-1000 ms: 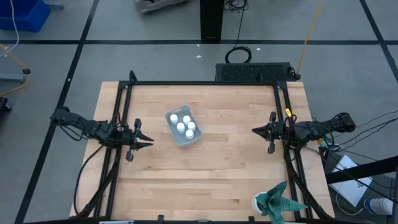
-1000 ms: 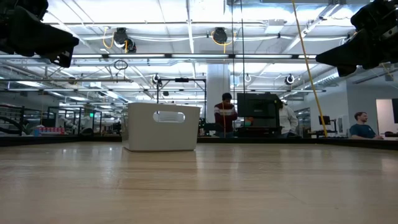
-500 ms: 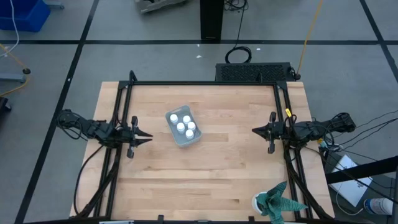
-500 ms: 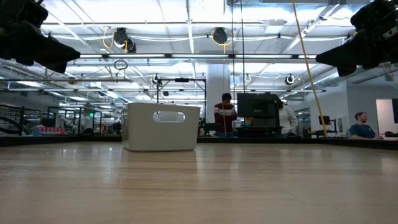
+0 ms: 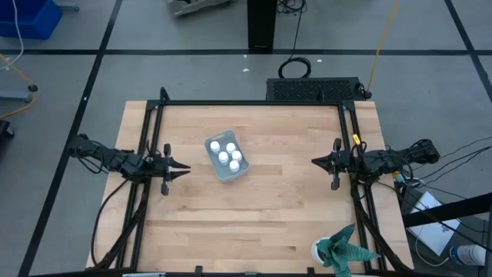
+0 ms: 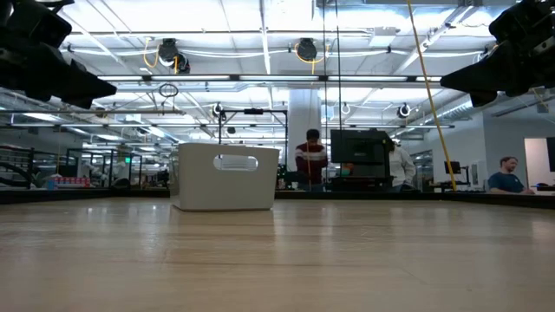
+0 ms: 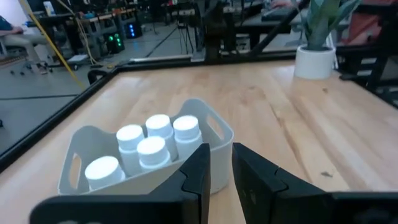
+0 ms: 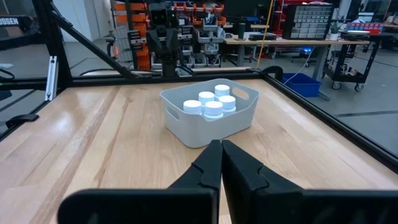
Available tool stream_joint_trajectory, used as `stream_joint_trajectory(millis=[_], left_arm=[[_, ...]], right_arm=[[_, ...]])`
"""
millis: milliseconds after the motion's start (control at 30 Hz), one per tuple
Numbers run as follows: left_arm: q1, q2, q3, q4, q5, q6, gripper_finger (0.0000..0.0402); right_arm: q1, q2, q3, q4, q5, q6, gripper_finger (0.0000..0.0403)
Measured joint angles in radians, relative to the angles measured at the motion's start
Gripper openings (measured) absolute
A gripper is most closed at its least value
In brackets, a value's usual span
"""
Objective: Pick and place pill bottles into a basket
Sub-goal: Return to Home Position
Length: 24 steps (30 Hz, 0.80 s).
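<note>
The pale basket (image 5: 226,158) stands on the wooden table, left of centre. Several white-capped pill bottles (image 5: 227,155) stand upright inside it, and they also show in the left wrist view (image 7: 151,146) and the right wrist view (image 8: 213,99). My left gripper (image 5: 185,171) hovers near the table's left edge, pointing at the basket (image 7: 186,149). A narrow gap shows between its fingertips and it holds nothing. My right gripper (image 5: 314,161) hovers near the right edge, shut and empty, also pointing at the basket (image 8: 211,115). Both are well above the table in the low view.
A black metal frame (image 5: 254,102) runs along the table's far, left and right edges. A teal-and-white plant-like thing (image 5: 342,250) stands at the near right corner. Bare wood lies between the basket and each gripper. People are in the room beyond the table (image 6: 312,160).
My left gripper has sunk a little and turned slightly, staying near the table's left edge. The basket, the bottles and my right gripper have kept still.
</note>
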Motion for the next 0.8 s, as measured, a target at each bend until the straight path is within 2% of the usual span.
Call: stream_joint_trajectory(millis=[467, 800], left_arm=[[0.000, 0.038, 0.000, -0.001, -0.003, 0.059, 0.0074], [0.000, 0.038, 0.000, -0.001, 0.002, 0.026, 0.0074]], right_arm=[[0.000, 0.000, 0.000, 0.000, 0.000, 0.000, 0.0004], [0.000, 0.000, 0.000, 0.000, 0.000, 0.000, 0.0004]])
